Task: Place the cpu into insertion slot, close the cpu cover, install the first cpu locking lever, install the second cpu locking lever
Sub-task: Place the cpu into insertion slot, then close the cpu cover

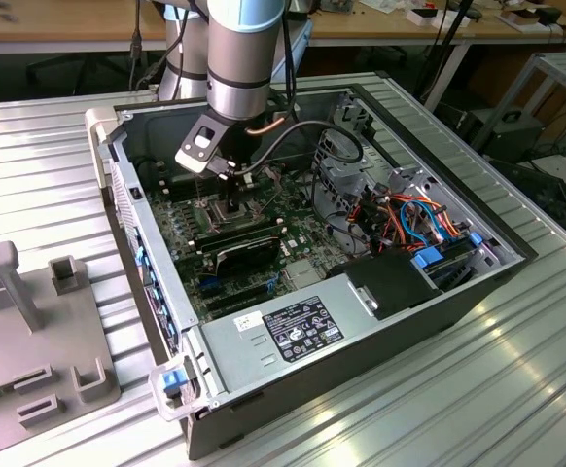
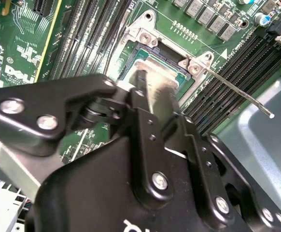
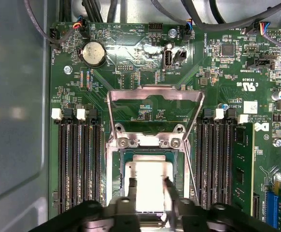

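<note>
Gripper [image 3: 149, 182] is closing above the cpu [image 3: 149, 166], which sits in the slot [image 3: 122, 157]. It's looking light, stiff and fragile, so edges are probably the only safe hold.

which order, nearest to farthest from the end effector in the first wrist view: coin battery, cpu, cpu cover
1. cpu, directly at the end effector, between the memory slot banks.
2. cpu cover, swung open, hinged just past the cpu.
3. coin battery, beyond the open cover, near the board edge where the cables plug in.
</note>
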You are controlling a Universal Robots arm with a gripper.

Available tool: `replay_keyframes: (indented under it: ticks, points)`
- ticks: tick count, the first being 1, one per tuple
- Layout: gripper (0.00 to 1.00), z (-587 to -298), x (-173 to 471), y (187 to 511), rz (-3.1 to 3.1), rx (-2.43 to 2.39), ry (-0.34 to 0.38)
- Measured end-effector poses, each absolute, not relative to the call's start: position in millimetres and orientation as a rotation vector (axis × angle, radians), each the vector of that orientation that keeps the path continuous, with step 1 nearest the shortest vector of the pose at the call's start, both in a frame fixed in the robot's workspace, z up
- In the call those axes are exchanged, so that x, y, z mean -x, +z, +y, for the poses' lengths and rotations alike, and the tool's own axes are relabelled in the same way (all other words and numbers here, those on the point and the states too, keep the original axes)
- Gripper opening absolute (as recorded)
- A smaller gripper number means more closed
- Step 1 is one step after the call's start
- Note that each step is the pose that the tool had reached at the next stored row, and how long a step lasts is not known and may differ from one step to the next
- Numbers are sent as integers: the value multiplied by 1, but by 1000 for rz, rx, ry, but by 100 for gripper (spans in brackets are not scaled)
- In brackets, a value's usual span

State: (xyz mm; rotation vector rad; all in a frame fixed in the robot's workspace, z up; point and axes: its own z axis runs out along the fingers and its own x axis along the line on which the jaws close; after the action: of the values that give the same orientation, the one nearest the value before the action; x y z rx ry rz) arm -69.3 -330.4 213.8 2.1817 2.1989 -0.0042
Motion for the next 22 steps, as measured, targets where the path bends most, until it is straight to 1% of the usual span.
replay_keyframes:
  ticks: [1, 4, 5, 6, 22]
  points:
    - [34, -330, 69, 214, 2199, -2182, -4]
    - [16, -330, 69, 214, 2199, -2182, -4]
    - [16, -330, 69, 214, 2199, -2182, -4]
    - [11, -330, 69, 214, 2199, -2182, -4]
    - [11, -330, 69, 215, 2199, -2182, -4]
